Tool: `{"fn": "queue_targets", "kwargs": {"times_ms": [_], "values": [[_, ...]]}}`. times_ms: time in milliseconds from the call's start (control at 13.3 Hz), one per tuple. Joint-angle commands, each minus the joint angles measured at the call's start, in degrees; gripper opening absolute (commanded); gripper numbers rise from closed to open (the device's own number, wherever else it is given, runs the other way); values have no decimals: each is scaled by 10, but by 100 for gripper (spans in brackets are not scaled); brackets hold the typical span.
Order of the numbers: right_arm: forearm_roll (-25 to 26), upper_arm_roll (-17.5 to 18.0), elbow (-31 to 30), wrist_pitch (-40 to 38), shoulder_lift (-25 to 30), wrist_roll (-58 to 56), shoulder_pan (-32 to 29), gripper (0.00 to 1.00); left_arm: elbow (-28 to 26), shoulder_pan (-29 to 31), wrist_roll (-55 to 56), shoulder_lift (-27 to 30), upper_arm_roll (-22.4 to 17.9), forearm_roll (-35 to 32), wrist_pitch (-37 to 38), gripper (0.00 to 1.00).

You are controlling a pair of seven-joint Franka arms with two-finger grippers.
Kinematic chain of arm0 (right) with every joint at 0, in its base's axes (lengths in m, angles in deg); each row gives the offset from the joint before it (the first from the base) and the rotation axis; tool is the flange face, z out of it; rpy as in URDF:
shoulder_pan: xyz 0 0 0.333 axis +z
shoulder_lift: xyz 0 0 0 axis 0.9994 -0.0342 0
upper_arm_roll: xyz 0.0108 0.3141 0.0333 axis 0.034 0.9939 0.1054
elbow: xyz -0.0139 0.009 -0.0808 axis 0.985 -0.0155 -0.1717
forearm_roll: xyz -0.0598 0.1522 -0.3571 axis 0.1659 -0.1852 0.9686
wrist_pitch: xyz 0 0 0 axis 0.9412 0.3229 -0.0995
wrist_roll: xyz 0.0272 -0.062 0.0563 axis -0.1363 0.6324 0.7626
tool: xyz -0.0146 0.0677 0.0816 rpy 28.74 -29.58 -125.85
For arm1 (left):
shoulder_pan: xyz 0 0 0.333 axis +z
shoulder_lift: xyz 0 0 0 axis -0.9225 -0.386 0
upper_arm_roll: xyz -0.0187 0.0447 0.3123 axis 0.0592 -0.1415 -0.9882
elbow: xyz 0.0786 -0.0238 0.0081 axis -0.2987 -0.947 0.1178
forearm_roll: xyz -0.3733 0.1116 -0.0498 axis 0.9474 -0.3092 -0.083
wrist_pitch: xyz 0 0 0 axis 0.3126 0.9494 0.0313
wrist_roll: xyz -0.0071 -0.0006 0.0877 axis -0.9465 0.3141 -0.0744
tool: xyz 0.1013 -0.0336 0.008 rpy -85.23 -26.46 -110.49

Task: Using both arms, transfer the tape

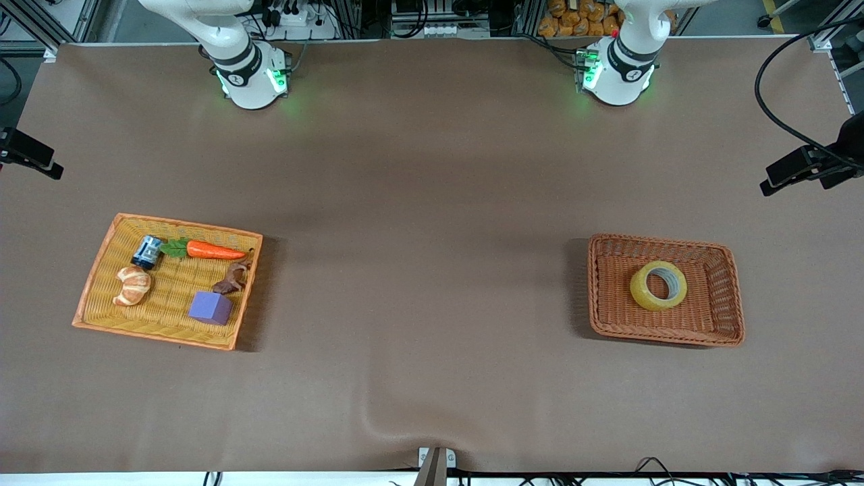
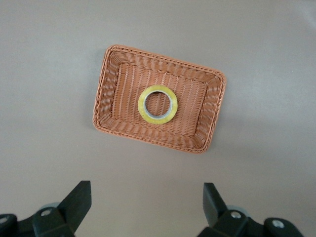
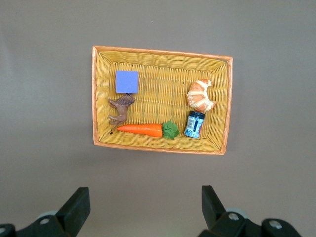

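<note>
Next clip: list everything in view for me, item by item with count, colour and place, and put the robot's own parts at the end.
tape: 1, translucent yellow with grey-white core, lying flat in the brown basket
brown basket: 1, reddish-brown wicker, toward the left arm's end of the table
yellow basket: 1, yellow weave with orange rim, toward the right arm's end
carrot: 1, orange with green leaves, in the yellow basket
can: 1, blue and white, beside the carrot's leaves
croissant: 1, orange-tan, in the yellow basket
purple cube: 1, in the yellow basket
animal figure: 1, brown, between carrot and cube
table: 1, brown cover
left gripper: 1, black, jaws open, over the brown basket
right gripper: 1, black, jaws open, over the yellow basket
</note>
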Motion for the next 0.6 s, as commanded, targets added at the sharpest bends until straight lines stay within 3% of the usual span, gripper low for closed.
{"fn": "queue_targets", "kwargs": {"times_ms": [0, 150, 526], "values": [[-3, 8, 1, 15, -3, -6, -14, 100, -21, -2, 3, 9, 4, 5, -23, 100], [-3, 8, 1, 19, -3, -3, -13, 100, -23, -39, 7, 5, 3, -2, -33, 100], [-4, 9, 0, 11, -3, -5, -12, 100, -38, -52, -3, 5, 5, -15, -42, 100]]}}
